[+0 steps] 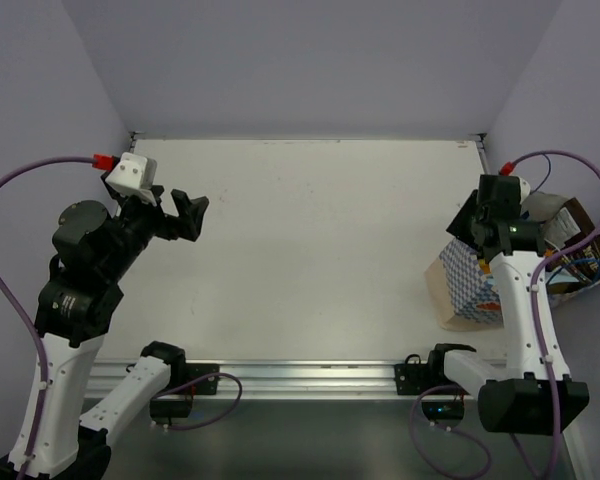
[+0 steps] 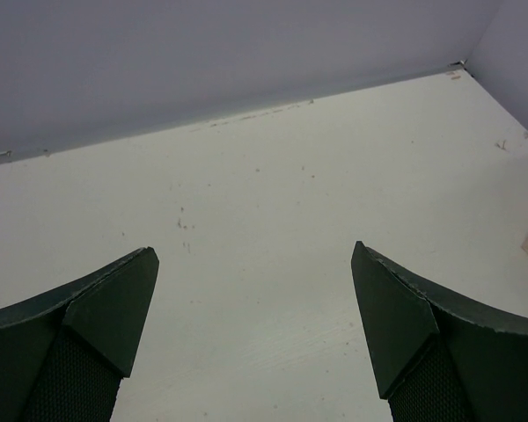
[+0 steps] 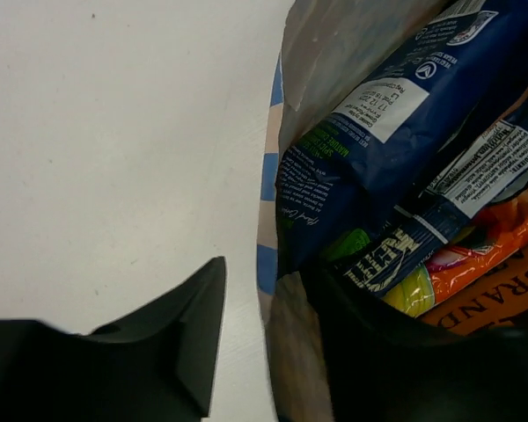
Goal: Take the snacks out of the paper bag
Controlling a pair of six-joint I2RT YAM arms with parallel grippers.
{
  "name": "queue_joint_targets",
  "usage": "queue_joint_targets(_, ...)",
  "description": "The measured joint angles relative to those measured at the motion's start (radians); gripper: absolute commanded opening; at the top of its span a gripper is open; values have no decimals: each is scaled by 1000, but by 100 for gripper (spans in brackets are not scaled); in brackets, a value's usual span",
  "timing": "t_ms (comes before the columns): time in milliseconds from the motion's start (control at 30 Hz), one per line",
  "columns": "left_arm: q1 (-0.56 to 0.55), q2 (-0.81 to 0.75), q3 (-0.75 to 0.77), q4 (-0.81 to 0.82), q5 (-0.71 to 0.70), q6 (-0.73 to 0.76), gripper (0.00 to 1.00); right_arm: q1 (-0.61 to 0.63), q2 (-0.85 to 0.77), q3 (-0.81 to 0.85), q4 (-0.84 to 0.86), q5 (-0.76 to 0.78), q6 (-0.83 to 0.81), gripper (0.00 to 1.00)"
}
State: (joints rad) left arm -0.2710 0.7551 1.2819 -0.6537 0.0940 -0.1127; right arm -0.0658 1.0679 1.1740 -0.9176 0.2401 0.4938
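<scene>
The paper bag [image 1: 468, 287], cream with a blue-and-white checkered band, stands at the table's right edge with its mouth facing up. In the right wrist view its wall [image 3: 292, 347] runs between my fingers. Inside it are snacks: a dark blue packet [image 3: 378, 132], another dark blue one [image 3: 440, 220] and orange ones [image 3: 502, 237]. My right gripper [image 3: 268, 272] is open, with one finger over the table outside the bag and the other inside the mouth. In the top view it [image 1: 483, 228] hangs over the bag. My left gripper [image 1: 185, 212] is open and empty, raised over the table's left side.
The white table [image 1: 310, 250] has purple walls behind and at both sides. A metal rail [image 1: 310, 375] runs along the near edge. The bag's mouth and some packets [image 1: 572, 262] show at the right side. The left wrist view shows mostly bare tabletop [image 2: 264, 202].
</scene>
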Motion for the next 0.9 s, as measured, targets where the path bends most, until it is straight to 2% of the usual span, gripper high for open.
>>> queue_joint_targets(67, 0, 0, -1, 0, 0, 0, 100, 0, 13, -3, 6, -22, -7, 28)
queue_joint_targets(167, 0, -1, -1, 0, 1, 0, 100, 9, 14, 0, 16, -35, -27, 19)
queue_joint_targets(200, 0, -1, -1, 0, 3, 0, 100, 20, 15, 2, 17, -35, -34, 13)
queue_joint_targets(300, 0, -3, -1, 0, 6, 0, 100, 105, 35, 23, 11, -16, -58, 4)
queue_joint_targets(400, 0, -5, -1, 0, 6, 0, 100, 201, 71, 44, 5, 6, -85, 0)
queue_joint_targets(600, 0, -7, -1, 0, 5, 0, 100, 393, 136, 105, -9, 8, -101, 0)
queue_joint_targets(767, 0, -7, 1, -7, -5, -4, 100, 655, 259, 220, -12, 2, -97, 0)
queue_joint_targets(900, 0, -8, 8, -25, -36, -8, 100, 902, 460, 416, -16, 1, -109, 0)
